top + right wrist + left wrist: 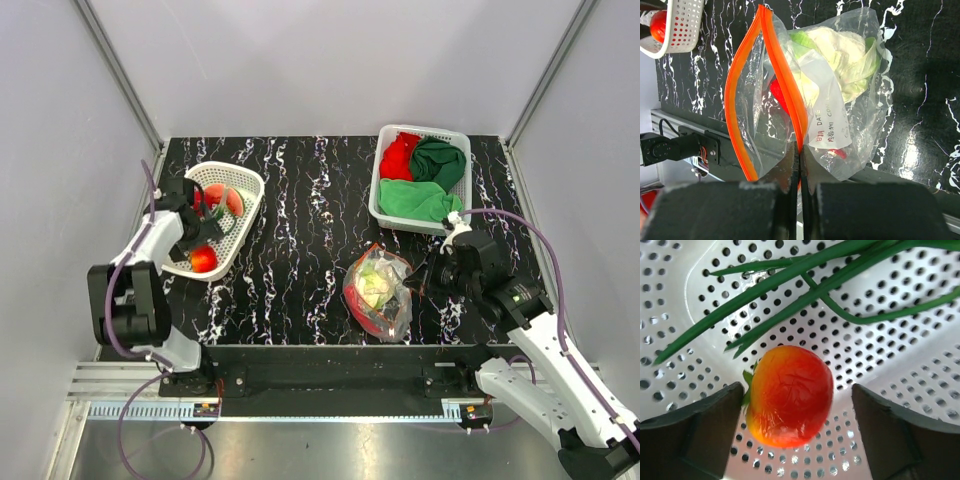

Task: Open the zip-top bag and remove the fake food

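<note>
Top external view: black white-veined table (pixel 300 200). Upper left, a white mesh basket (pixel 245 185) holding fake food, among it a red round fruit (pixel 203 259). The left claw (pixel 200 228) sits over this basket. Upper right, a second white basket (pixel 385 205) with a red cloth (pixel 400 155) and green cloths (pixel 437 165). Lower centre, the zip-top bag (pixel 378 292) lies on the table with the right claw (pixel 425 275) at its right edge. Nothing lies between the bag and either basket. Left wrist view: perforated white basket floor. Long green stalks (pixel 790 285) cross the upper frame. The red-orange round fruit rests at centre between the left claw's fingers (pixel 695 435). The jaws are spread wide and grip nothing, and the fruit is nearer the finger at frame left. Right wrist view: the bag fills the centre, its orange zip strip (pixel 780 75) parted and its mouth gaping toward frame left. Inside are a pale green cabbage (pixel 835 50) and a red piece (pixel 779 95), and a white written label (pixel 827 125) is on the plastic. The right claw, bottom centre, is pinched together on the bag's edge at the zip strip. A corner of the mesh basket shows at upper left.
</note>
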Controlling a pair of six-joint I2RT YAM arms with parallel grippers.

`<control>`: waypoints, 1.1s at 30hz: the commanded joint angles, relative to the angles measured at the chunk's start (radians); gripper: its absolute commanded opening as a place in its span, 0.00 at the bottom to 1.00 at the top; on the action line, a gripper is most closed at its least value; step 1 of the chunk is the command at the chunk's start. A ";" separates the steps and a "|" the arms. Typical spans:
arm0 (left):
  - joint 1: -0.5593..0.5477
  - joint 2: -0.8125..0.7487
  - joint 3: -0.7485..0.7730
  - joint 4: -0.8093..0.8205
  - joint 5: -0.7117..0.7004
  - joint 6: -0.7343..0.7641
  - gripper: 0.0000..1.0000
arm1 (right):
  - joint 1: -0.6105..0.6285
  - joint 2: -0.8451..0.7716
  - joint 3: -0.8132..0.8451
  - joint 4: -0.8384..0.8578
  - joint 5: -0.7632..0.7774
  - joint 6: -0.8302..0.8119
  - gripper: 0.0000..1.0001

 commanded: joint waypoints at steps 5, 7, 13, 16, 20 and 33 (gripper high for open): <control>-0.147 -0.292 -0.023 0.025 0.113 -0.028 0.90 | 0.002 -0.004 0.026 0.028 -0.032 -0.027 0.00; -0.285 -0.355 -0.021 0.049 0.157 -0.068 0.83 | 0.002 -0.002 0.025 0.035 -0.035 -0.024 0.00; -0.687 -0.458 -0.015 0.235 0.213 -0.143 0.68 | 0.004 -0.006 0.035 0.041 -0.043 -0.019 0.00; -0.867 -0.435 0.029 0.295 0.213 -0.093 0.62 | 0.002 -0.004 0.046 0.044 -0.046 -0.019 0.00; -1.026 -0.311 0.132 0.271 0.265 0.009 0.48 | 0.002 -0.005 0.049 0.045 -0.057 -0.020 0.00; -1.157 0.086 0.362 0.169 0.342 0.056 0.32 | 0.004 -0.015 0.031 0.044 -0.087 -0.002 0.00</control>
